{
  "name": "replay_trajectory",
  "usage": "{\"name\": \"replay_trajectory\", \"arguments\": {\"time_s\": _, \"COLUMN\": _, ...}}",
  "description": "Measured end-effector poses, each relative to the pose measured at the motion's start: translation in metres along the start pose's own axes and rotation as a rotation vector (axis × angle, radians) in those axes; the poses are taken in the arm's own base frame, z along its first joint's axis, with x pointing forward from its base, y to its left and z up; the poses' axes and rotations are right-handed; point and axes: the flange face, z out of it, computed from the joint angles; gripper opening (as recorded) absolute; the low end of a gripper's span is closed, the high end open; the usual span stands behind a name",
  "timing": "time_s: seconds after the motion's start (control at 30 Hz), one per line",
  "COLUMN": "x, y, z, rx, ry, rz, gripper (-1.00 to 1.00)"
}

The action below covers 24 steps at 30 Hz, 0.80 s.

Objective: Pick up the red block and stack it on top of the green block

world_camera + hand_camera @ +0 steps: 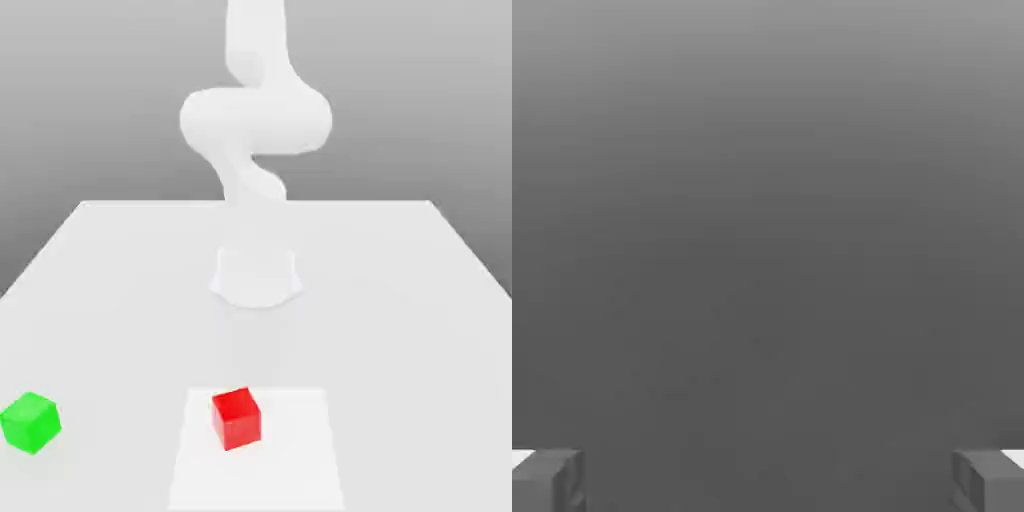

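Note:
A red block (236, 418) rests on the white table (400, 300) near its front edge, about midway across. On the exterior view's left, a green block (30, 421) sits near the front edge, well apart from the red one. The white arm (256, 120) rises from its base and runs up out of the exterior view. In the hand view my gripper (768, 482) is open: its two grey fingertips (547, 482) stand far apart with nothing between them, facing plain grey background.
The arm's round base (256, 277) stands at the middle of the table, behind the blocks. A slightly brighter square patch (300, 460) lies under the red block. The table's side edges slant outward toward the front.

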Motion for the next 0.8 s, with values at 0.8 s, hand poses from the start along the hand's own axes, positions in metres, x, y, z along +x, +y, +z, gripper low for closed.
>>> {"name": "replay_trajectory", "arguments": {"time_s": 0.8, "x": -0.213, "y": 0.237, "z": 0.377, "rx": -0.403, "ry": -0.597, "rz": -0.344, "gripper": 0.00}}
